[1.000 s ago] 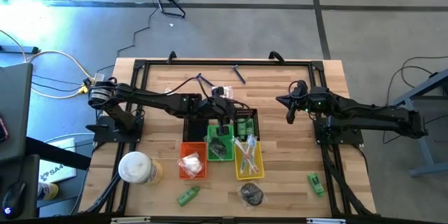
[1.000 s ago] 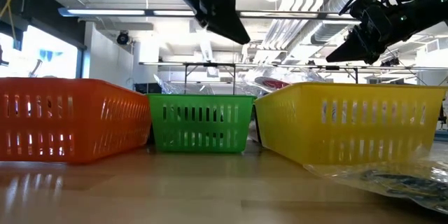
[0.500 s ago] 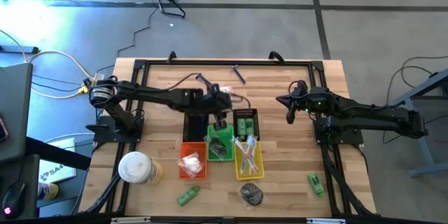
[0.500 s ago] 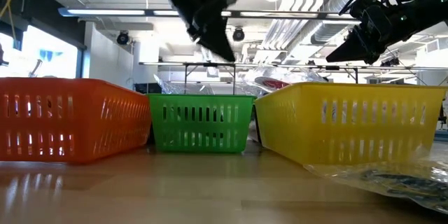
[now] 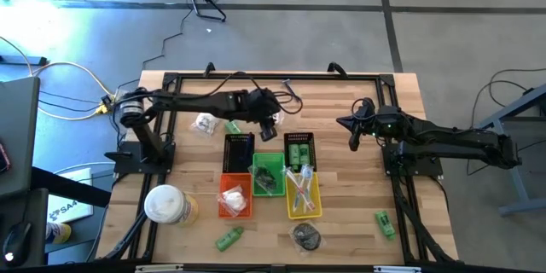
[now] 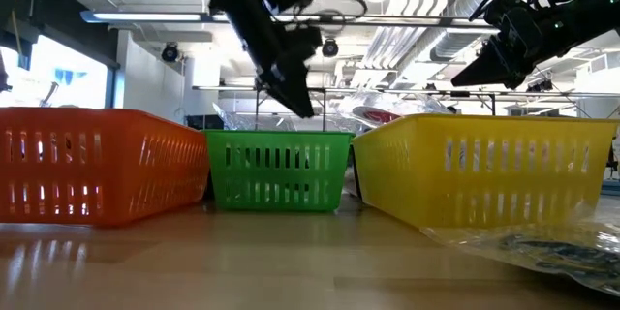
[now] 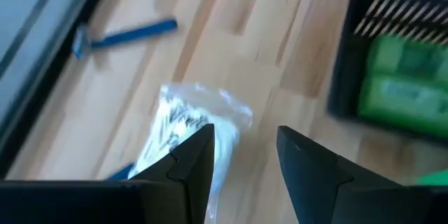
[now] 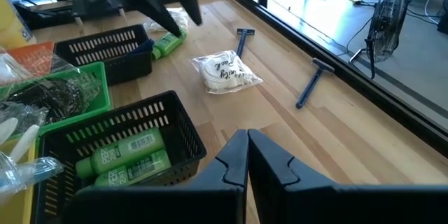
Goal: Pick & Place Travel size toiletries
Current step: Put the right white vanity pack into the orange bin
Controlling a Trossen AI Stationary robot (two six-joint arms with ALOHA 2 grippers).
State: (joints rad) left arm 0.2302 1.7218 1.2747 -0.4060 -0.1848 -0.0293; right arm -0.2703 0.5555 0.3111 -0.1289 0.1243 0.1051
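The left tool [image 5: 270, 124] hangs over the far part of the tabletop [image 5: 341, 213], beyond the baskets, its fingers [image 7: 189, 155] spread with nothing between them. In its wrist view it points down at a clear-wrapped packet [image 7: 183, 122] lying on the wood, with a blue razor [image 7: 126, 33] a little farther off. The right tool [image 5: 354, 141] waits well off to the right, fingers pressed together and empty.

Much looks sorted already. One black basket [image 5: 299, 150] holds green bottles [image 8: 129, 152], the green basket [image 5: 266, 175] dark pieces, the yellow basket [image 5: 304, 194] slim wrapped sticks, the orange basket [image 5: 234, 196] white wrapped pieces. The other black basket [image 5: 239, 150] holds a blue razor.

Still loose: a wrapped piece [image 5: 205, 123] and a green tube [image 5: 232, 125] beside the left arm, a second razor [image 5: 291, 90] near the far edge, two green items [image 5: 229, 239] [image 5: 384, 223] and a dark bagged bundle [image 5: 306, 236] along the near edge. I judge the job somewhat past halfway, with the packet under the left tool the likely next pick.
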